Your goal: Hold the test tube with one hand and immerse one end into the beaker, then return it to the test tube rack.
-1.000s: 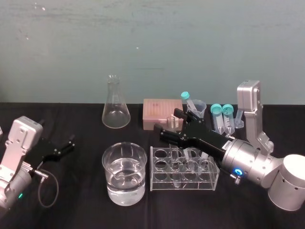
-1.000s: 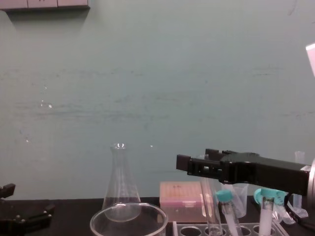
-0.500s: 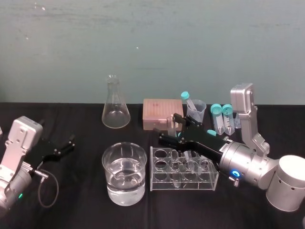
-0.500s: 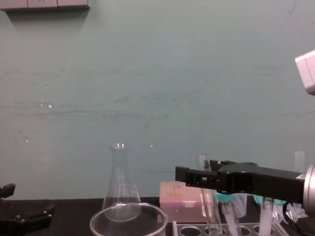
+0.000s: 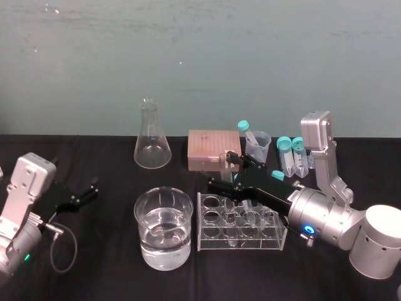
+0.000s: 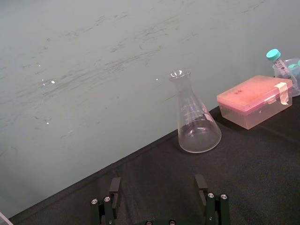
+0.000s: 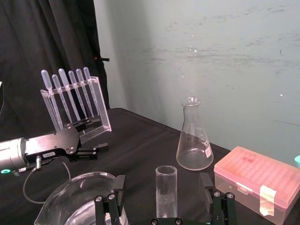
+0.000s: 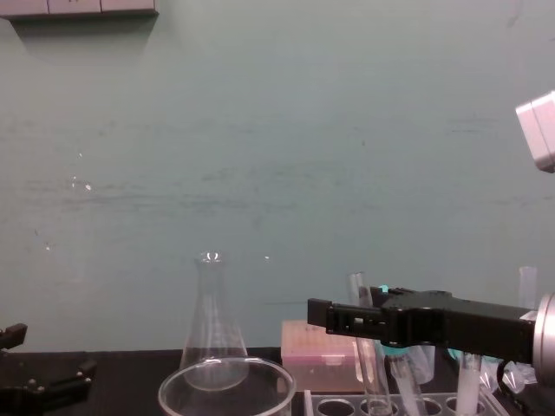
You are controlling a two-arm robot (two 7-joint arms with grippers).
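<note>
Glass test tube | near-upright in test tube rack, mouth up | right pincer spread around it | left pincer parked, spread

Pale teal wall, scuffed and streaked. Table covered in black cloth. Black curtain beside the wall. Pale ledge high up.

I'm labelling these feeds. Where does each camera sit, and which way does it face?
Head: up high, looking down on the table; left gripper parked, right gripper at the rack.
Chest: low, facing the wall; right gripper reaches in from the right.
Left wrist: on the parked arm, facing the flask; own fingers below.
Right wrist: facing the test tube between its open fingers.
Shared: all four show the flask.
</note>
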